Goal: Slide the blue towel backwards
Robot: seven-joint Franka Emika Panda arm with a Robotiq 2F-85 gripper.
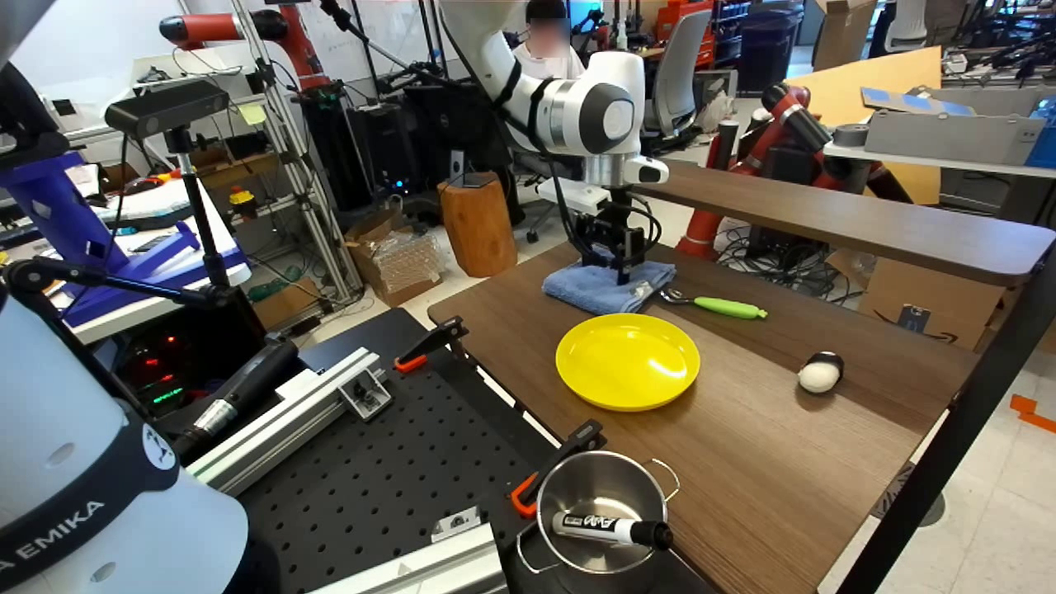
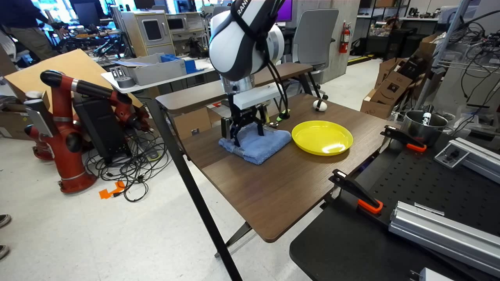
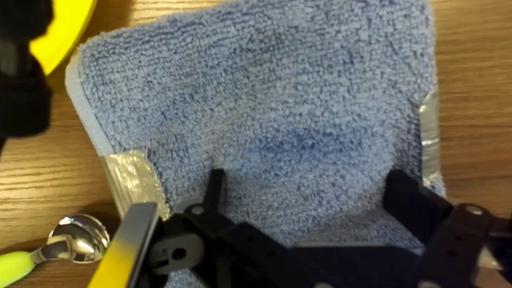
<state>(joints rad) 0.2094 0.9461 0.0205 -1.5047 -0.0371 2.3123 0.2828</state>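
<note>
Wrist view places the blue towel [image 3: 272, 96] on the tabletop [image 3: 476, 100], directly beneath the end effector [image 3: 310, 190], which is spread wide and appears to press into it, presumably to drag by friction rather than pinch. Nearly square, the towel has no clear long axis; its far edge runs roughly along the end effector's spread.

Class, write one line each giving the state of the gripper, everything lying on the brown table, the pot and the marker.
Blue towel: folded, silver tape on it
Gripper: open, touching the blue towel
Yellow plate: right side up
Green-handled spoon: lying beside the blue towel
White-and-black rounded object: resting on the brown table
Pot: upright, uncovered
Marker: capped, leaning in the pot
</note>
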